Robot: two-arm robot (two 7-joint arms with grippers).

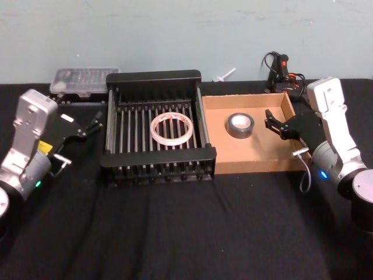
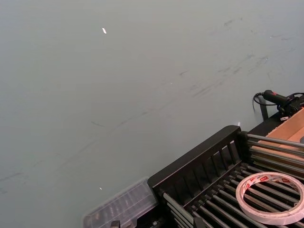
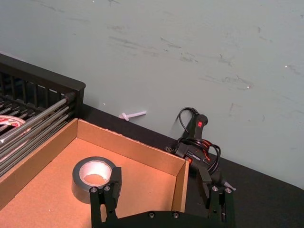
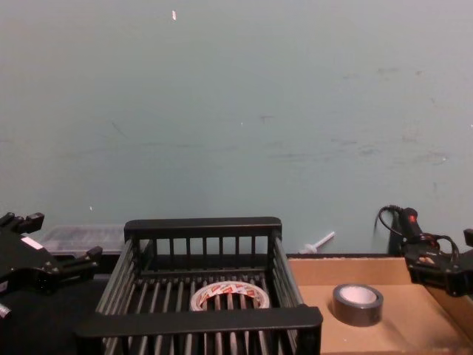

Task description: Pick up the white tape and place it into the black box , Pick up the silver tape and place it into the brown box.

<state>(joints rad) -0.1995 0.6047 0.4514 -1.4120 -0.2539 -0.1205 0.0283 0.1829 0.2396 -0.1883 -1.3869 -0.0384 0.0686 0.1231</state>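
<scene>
The white tape (image 1: 172,129) is lying flat on the slatted floor of the black box (image 1: 157,165), and the silver tape (image 1: 240,125) is sitting flat inside the brown box (image 1: 256,163). Both rolls appear to be where the task wants them. The right gripper (image 1: 275,123) is hovering over the brown box's right wall, fingers spread and empty, the silver tape just to its left. The left gripper (image 1: 92,125) is hanging outside the black box's left rim, open too and holding nothing.

Whitish red-printed white tape (image 1: 172,129), grey silver tape (image 1: 240,125), black box (image 1: 157,158), tan brown box (image 1: 256,158).
</scene>
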